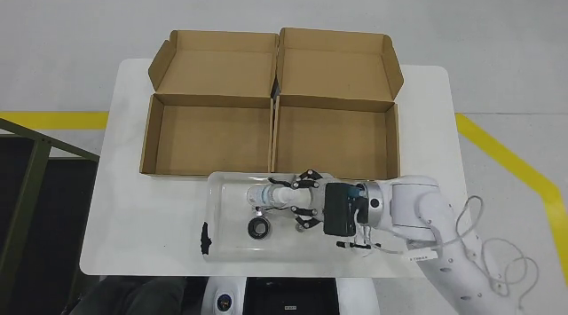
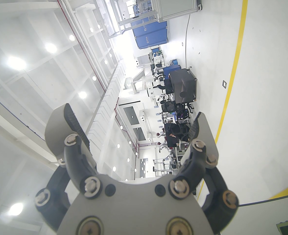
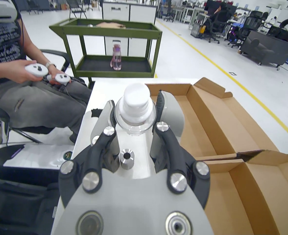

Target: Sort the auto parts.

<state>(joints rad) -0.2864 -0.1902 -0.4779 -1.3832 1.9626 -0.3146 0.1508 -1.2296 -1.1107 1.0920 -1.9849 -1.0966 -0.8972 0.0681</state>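
My right gripper (image 1: 282, 198) is over the clear tray (image 1: 222, 186) at the table's front, shut on a clear cylindrical part with a white cap (image 1: 266, 196). In the right wrist view the part (image 3: 136, 108) sits between the fingers (image 3: 111, 116), which touch its clear flange on both sides. A small metal cylinder with a centre hole (image 1: 259, 227) stands in the tray beside the gripper and shows below the held part (image 3: 126, 157). My left gripper (image 2: 134, 123) is open with nothing between its fingers, pointing up at the hall and ceiling, off the table.
Two open cardboard boxes, the left box (image 1: 209, 137) and the right box (image 1: 335, 142), stand side by side behind the tray, flaps raised. A small black piece (image 1: 205, 240) lies at the tray's left end. A green cart (image 3: 114, 50) stands beyond the table's left side.
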